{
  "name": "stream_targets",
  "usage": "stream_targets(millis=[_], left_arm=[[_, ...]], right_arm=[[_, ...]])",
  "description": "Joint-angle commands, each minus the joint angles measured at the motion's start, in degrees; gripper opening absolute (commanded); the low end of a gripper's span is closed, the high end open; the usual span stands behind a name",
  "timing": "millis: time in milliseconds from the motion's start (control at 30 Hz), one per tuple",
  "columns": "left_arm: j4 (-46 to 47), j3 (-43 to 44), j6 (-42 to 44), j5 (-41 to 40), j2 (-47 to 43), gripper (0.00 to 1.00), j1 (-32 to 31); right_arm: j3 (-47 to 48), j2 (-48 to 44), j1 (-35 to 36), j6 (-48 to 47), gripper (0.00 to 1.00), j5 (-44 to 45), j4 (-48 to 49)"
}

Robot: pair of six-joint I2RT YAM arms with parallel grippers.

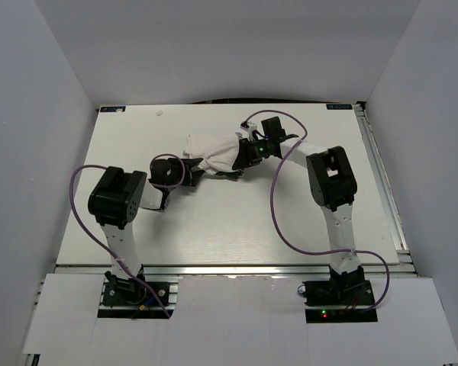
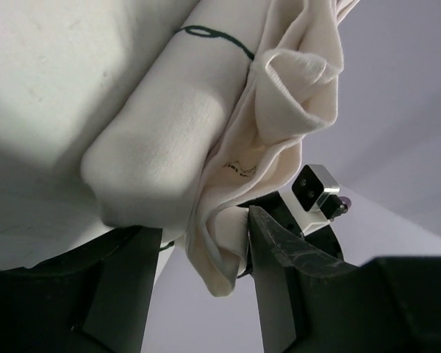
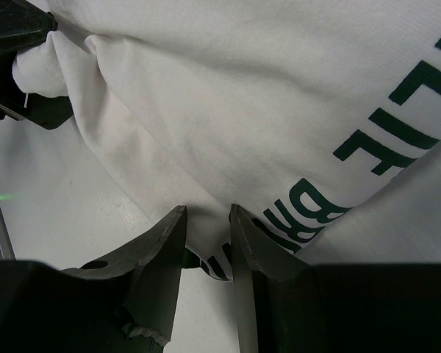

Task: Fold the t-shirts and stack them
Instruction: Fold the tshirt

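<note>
The white t-shirt (image 1: 214, 149) lies bunched up at the back middle of the table (image 1: 237, 229), held between both arms. Its dark green lettering (image 3: 397, 125) shows in the right wrist view. My right gripper (image 1: 240, 157) (image 3: 208, 209) is at the shirt's right end, its jaws narrowly pinched on a printed fold of cloth. My left gripper (image 1: 192, 174) (image 2: 198, 220) is at the lower left end with its jaws wide apart. A loose fold of the t-shirt (image 2: 220, 257) hangs between them against the right finger (image 2: 279, 250), and the bundle rests over the left finger (image 2: 125, 287).
Grey walls enclose the table on three sides. An aluminium rail (image 1: 237, 268) runs along the near edge, with both arm bases in front of it. Purple cables (image 1: 278, 213) loop off each arm over the table.
</note>
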Motion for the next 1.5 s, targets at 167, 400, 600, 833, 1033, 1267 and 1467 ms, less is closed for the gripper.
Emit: stream_targets(millis=[167,400,600,833,1033,1267,1467], left_arm=[[1.76,2.38,-2.46,1.23,0.17,0.61,-0.65],[3.17,2.02,-5.19,4.22,-0.1,0.7,-0.65],[3.26,2.46,-7.56,6.16,0.87,0.72,-0.65],[3.26,2.99,-10.9,8.35,0.79,0.73,-0.56],[3.17,1.76,-12.22,9.76,-0.8,0.73,-0.56],[3.17,-1.75,-12.31,9.94,-2.9,0.73,-0.21],[0.62,-4.13,-9.5,10.37,-4.93,0.73,1.72]], right_arm=[[0.71,0.75,-0.24,0.39,0.37,0.97,-1.0],[0.8,0.75,-0.42,0.48,0.37,1.15,-1.0],[0.98,0.84,-0.41,0.56,0.37,1.33,-1.0],[0.98,0.75,-0.42,0.47,0.37,1.41,-1.0],[1.15,0.93,-0.5,0.65,0.37,1.41,-0.91],[1.15,0.75,-0.5,0.65,0.37,1.33,-0.83],[1.06,0.66,-0.68,0.56,0.37,1.41,-0.83]])
